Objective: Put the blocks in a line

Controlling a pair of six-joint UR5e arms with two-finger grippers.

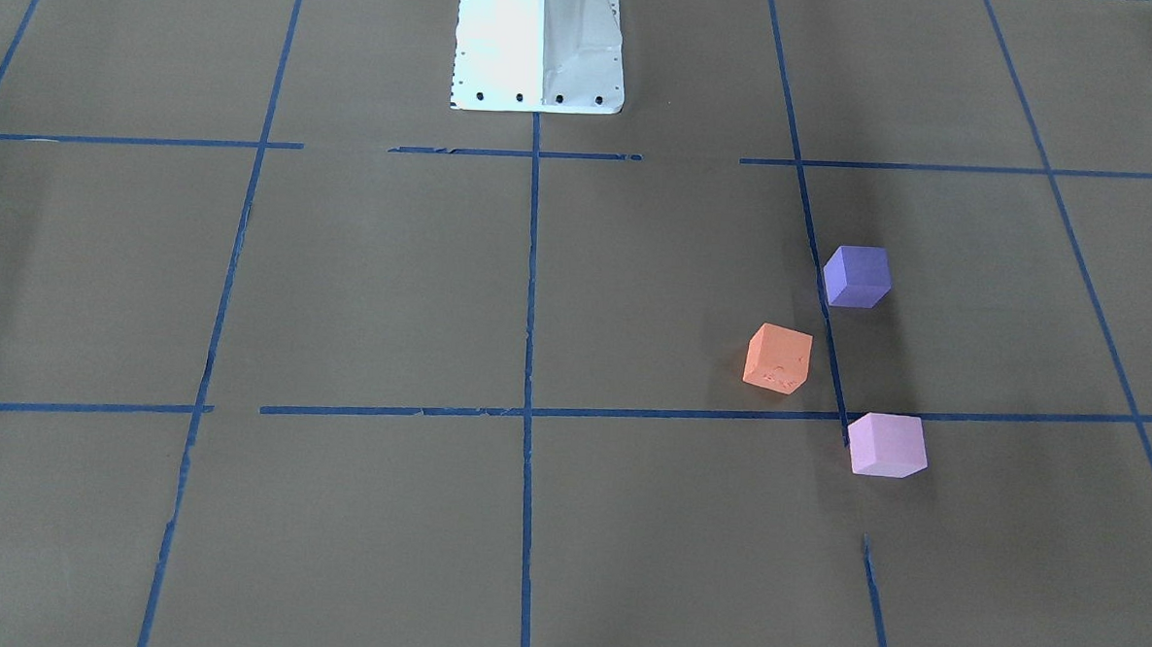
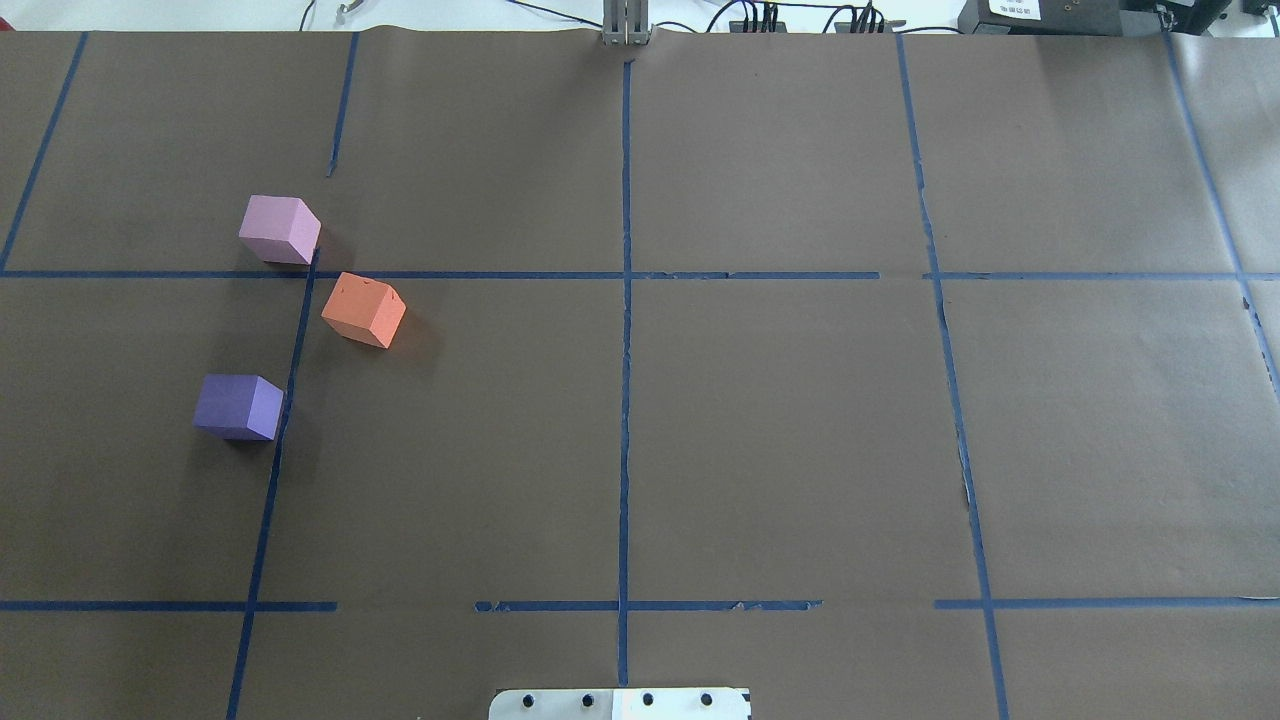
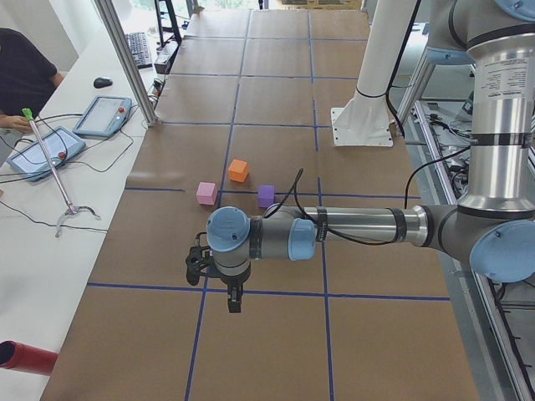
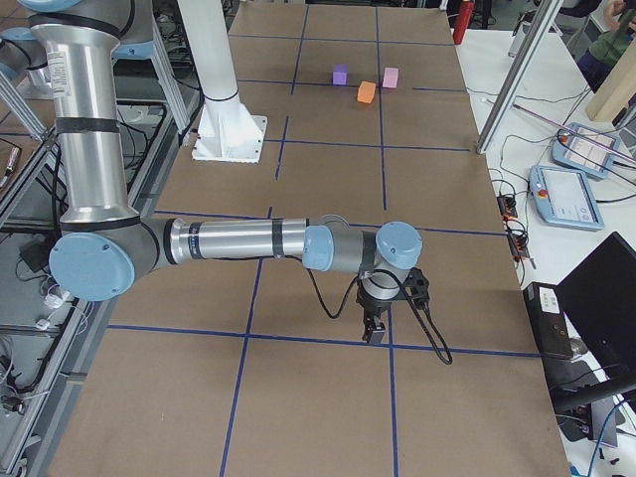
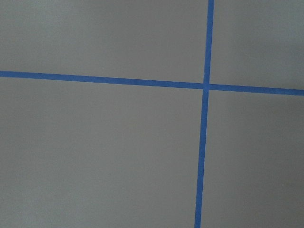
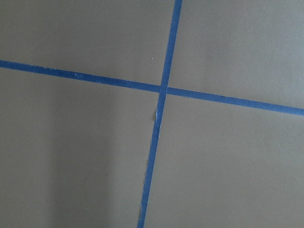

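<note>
Three cubes lie on the brown paper on my left side of the table, in a loose bent row. The pale pink-lilac block (image 2: 279,229) is farthest from my base. The orange block (image 2: 364,310) lies just nearer and toward the centre, turned at an angle. The blue-violet block (image 2: 238,406) is nearest my base. They also show in the front view: pink (image 1: 886,444), orange (image 1: 778,358), blue-violet (image 1: 857,275). My left gripper (image 3: 235,302) hangs over the table's left end, far from the blocks. My right gripper (image 4: 376,333) hangs over the right end. I cannot tell whether either is open or shut.
Blue tape lines (image 2: 625,350) form a grid on the paper. The white robot base (image 1: 540,45) stands at the table's near middle. A side bench holds tablets (image 3: 42,154), cables and a metal post (image 3: 125,63). Both wrist views show only paper and crossing tape.
</note>
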